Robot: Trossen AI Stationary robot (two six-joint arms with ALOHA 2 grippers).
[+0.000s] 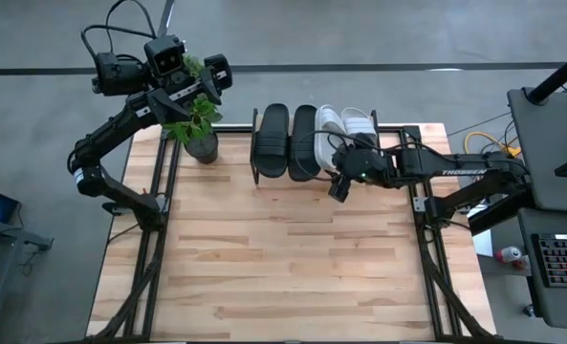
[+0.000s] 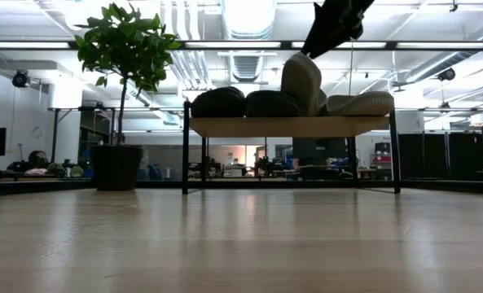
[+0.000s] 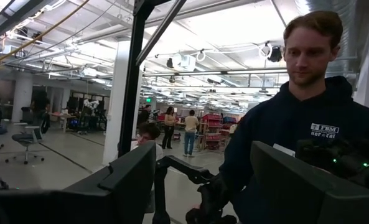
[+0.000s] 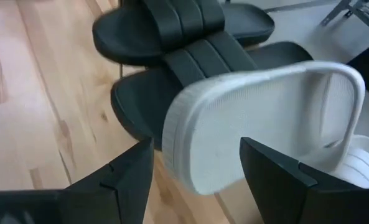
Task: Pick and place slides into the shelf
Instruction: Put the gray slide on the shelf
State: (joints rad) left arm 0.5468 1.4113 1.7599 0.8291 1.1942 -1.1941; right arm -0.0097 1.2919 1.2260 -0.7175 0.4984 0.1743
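Right hand [image 1: 338, 187] hovered spread at the shelf's [image 1: 264, 182] front edge, fingers [image 4: 125, 180] either side of a white slide [image 4: 259, 124] tipped on its side, not gripping it. Beside it, two black slides [image 1: 288, 141] and another white one [image 1: 359, 122] sat on the shelf. Left hand [image 3: 203, 180] waited spread beyond the desk [image 1: 283, 258], near a plant [image 1: 195, 124].

- Right dark two-finger gripper [image 1: 338, 187] reaches in from the right, fingers [image 4: 125, 177] spread apart.
- Left dark two-finger gripper [image 1: 218, 76] is raised at the far left, fingers [image 3: 131, 177] apart.
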